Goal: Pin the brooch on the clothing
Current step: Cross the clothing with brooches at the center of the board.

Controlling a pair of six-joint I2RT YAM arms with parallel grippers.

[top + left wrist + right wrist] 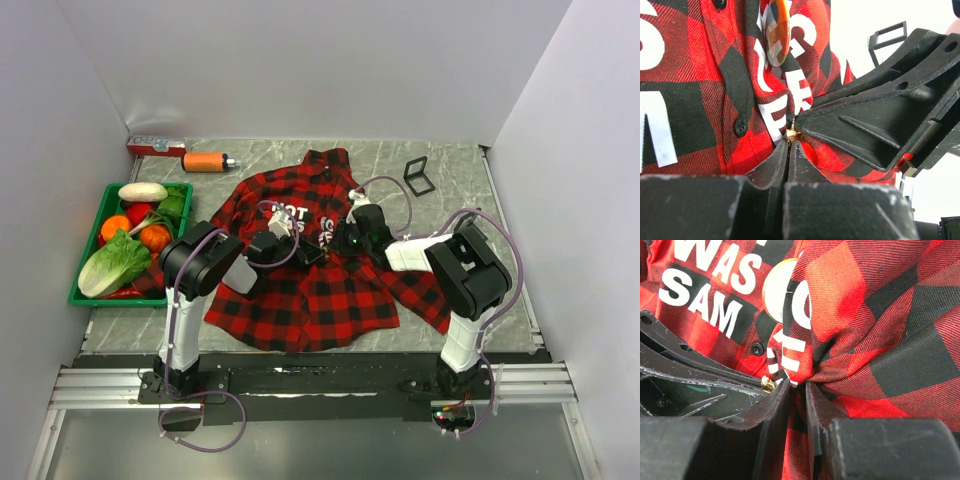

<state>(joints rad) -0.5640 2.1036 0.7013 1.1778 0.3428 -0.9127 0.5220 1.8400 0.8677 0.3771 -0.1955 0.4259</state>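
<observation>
red-black plaid shirt (300,300) on bench (455,175): we see right pincer (796,387) pinching its fold, left pincer (789,145) pressed together opposite; brooch (776,30) just beyond, toward far edge.

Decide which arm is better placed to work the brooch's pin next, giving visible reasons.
Left, probably. The left gripper appears shut on a small gold piece at its tips, against the shirt below the brooch. The right gripper is occupied pinching a shirt fold.

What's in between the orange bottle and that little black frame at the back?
The collar end of the plaid shirt lies between the orange bottle and the black frame. The top view shows it.
</observation>
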